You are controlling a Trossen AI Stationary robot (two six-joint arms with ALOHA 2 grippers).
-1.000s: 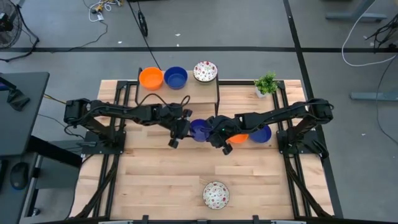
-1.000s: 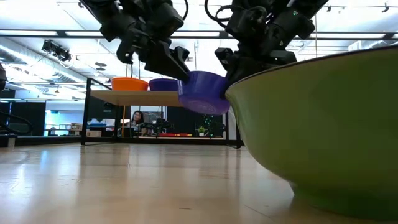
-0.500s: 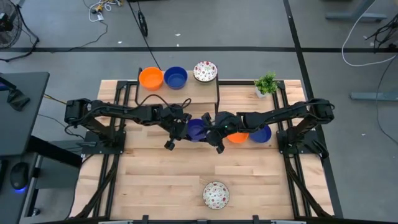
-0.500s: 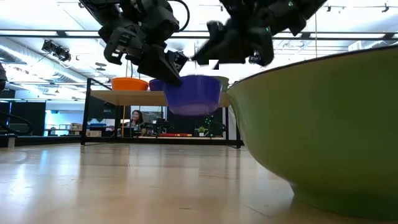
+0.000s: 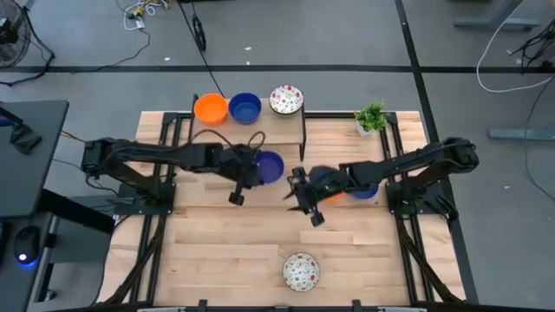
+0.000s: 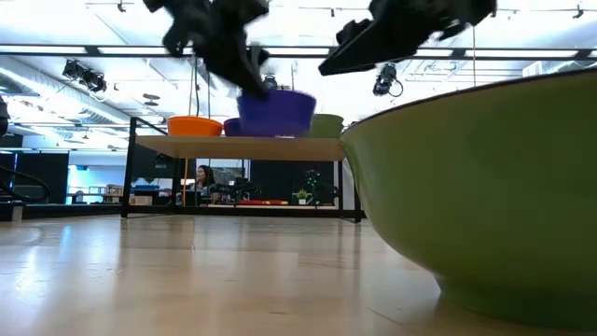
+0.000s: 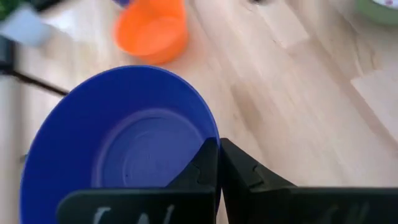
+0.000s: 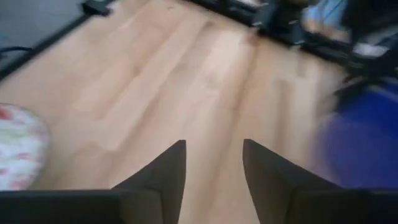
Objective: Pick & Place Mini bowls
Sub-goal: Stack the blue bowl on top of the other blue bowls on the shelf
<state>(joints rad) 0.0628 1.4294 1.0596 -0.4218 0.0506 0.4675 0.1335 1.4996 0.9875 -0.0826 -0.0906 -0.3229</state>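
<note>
Left gripper [image 5: 246, 173]: my fingers are pinched fully together on the rim of a dark blue mini bowl [image 5: 267, 166], which I hold in the air above the table [image 5: 217, 243], near its middle; my wrist view shows the wall clamped between my two pads, the hollow facing up

Right gripper [image 5: 303, 192]: my fingers stand wide apart with nothing between them, just beside the carried bowl on its right, hanging over bare wood

Shelf [image 5: 282, 126]: a raised ledge at the back edge carries an orange bowl [image 5: 211, 108], a second blue bowl [image 5: 245, 107] and a speckled white bowl [image 5: 286, 99] in a row

Waiting bowls: one orange [image 5: 334, 194] and one blue [image 5: 364, 188] sit under my right arm; another speckled bowl [image 5: 301, 270] rests near the front edge, well apart from both arms

Bystander: a small potted plant [image 5: 370, 116] stands at the shelf's right

Risk: I grip only one thin edge, so the bowl could swing or slip out if I move sharply

Risk: the shelf row looks full towards the left, so setting down carelessly could knock a neighbour off the back

Risk: my two arms hang close together, and a hasty turn could clip the empty gripper against the bowl
</note>
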